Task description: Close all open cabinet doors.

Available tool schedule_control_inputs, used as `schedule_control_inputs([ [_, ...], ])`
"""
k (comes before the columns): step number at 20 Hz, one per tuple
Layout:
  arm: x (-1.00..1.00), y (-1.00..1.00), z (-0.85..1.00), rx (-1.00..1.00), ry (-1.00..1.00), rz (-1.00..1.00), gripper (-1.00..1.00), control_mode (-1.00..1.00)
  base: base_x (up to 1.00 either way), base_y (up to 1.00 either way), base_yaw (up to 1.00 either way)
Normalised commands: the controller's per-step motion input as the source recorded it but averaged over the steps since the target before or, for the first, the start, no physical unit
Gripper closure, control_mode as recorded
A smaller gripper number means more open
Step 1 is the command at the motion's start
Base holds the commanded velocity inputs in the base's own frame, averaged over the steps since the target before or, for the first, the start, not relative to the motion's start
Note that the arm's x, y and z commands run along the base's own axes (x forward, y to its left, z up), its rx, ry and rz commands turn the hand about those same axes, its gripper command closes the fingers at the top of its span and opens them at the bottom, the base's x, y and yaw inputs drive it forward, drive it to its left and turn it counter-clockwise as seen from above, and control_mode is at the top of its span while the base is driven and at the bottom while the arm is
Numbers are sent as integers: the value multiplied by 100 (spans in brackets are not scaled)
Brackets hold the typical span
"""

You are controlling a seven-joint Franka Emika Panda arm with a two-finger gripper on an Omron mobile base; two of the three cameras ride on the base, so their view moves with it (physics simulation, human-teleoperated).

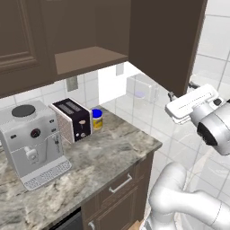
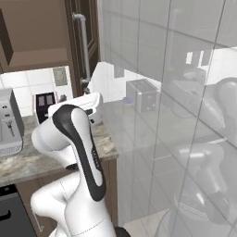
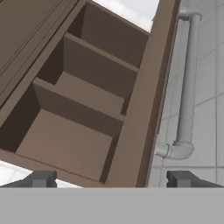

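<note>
My gripper (image 3: 111, 179) hangs with its jaws spread wide and empty, the open cabinet door (image 3: 148, 96) edge-on between my fingertips (image 3: 41, 179). Its silver handle (image 3: 188, 83) sits just beside, on the tiled-wall side; bare shelves (image 3: 87, 92) lie on the other.

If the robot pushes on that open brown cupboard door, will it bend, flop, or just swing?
The cabinet door looks like thick rigid wood, so it would likely swing as one stiff piece rather than bend. Its smooth silver bar handle might be slippery to grip. The hand, fingers spread, sits near the door's edge; a push there should probably turn it easily.
</note>
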Motion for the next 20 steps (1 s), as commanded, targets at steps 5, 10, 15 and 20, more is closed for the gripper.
schedule_control_inputs([
  [5,1,3,6,0,2,12,-100,-100,0,0,0],
  [10,0,5,1,0,5,12,-100,-100,0,0,0],
  [15,0,16,0,0,8,10,-100,-100,0,0,0],
  [20,5,22,0,0,11,10,-100,-100,0,0,0],
])
